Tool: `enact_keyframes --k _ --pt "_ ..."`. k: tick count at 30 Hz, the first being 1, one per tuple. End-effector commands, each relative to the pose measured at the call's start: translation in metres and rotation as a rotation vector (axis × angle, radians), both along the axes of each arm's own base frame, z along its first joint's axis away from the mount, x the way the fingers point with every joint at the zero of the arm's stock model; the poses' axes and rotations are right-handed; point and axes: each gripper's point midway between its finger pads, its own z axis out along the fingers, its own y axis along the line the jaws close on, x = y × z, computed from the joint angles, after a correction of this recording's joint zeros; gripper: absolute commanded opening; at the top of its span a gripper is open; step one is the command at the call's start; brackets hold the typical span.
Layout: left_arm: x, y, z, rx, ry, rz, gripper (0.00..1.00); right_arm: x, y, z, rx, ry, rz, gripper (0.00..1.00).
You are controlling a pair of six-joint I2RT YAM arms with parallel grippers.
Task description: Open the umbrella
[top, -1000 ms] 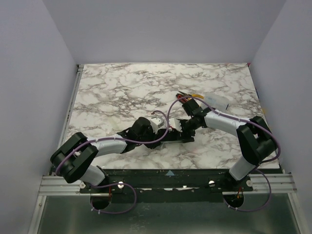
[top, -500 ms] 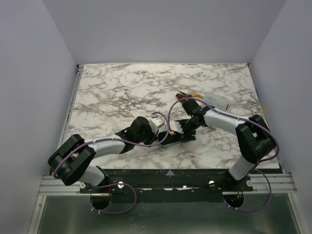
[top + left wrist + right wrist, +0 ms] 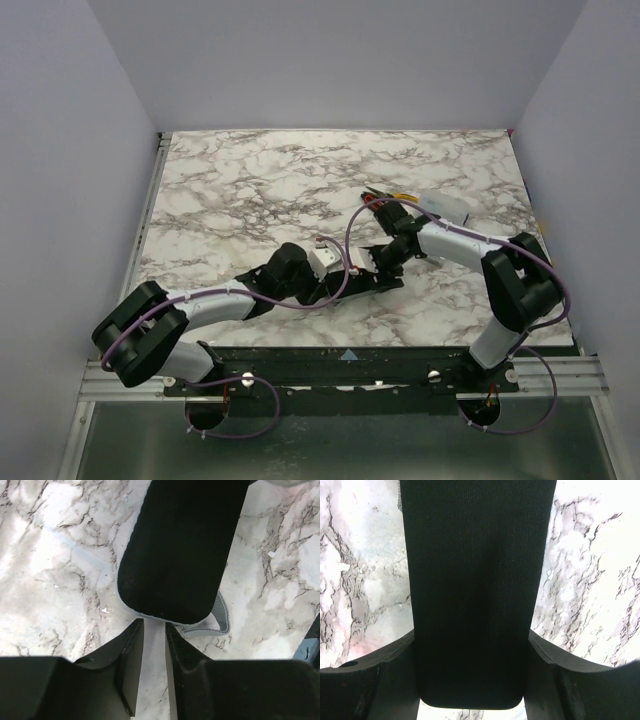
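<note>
The folded umbrella [image 3: 365,285] lies flat on the marble table as a long black fabric bar with a thin light-blue edge. In the left wrist view its rounded end [image 3: 180,545] sits just beyond my fingertips, with the grey-blue wrist loop [image 3: 220,622] beside it. My left gripper [image 3: 154,622] has its jaws a narrow gap apart with only table between them; it also shows in the top view [image 3: 328,285]. My right gripper [image 3: 471,635] is shut on the umbrella's other end [image 3: 475,555], one finger on each long side, and shows in the top view [image 3: 380,268].
Red and yellow-handled hand tools [image 3: 385,198] and a clear plastic case [image 3: 445,208] lie behind the right gripper. The table's front edge [image 3: 350,335] is close to the umbrella. Grey walls stand on both sides.
My left arm has moved only a little, and its gripper still sits at the umbrella's left end. The right gripper has kept its hold and barely moved.
</note>
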Motion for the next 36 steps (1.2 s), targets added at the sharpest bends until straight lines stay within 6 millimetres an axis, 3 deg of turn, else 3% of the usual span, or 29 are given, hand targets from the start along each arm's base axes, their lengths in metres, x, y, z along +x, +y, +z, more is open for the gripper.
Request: enact_keyframes --k 1,11,22,28,36 --pt "-0.014 -0.018 0.010 -0.054 0.008 -0.093 0.29 -0.031 -0.031 -0.024 -0.103 0.127 -0.016 0.00" --pt "-0.021 -0.026 0.016 -0.126 0.002 -0.099 0.35 -0.031 -0.039 -0.022 -0.074 0.128 -0.042 0.00" --pt "0.002 -0.034 0.005 -0.142 -0.055 -0.030 0.27 -0.034 -0.034 -0.018 -0.037 0.135 -0.014 0.00" --pt "-0.006 -0.032 -0.005 -0.128 -0.046 -0.038 0.33 -0.037 -0.033 -0.016 -0.034 0.155 -0.010 0.00" --pt "0.001 -0.041 0.003 -0.167 0.026 0.041 0.35 -0.037 -0.030 -0.017 -0.031 0.187 -0.055 0.00"
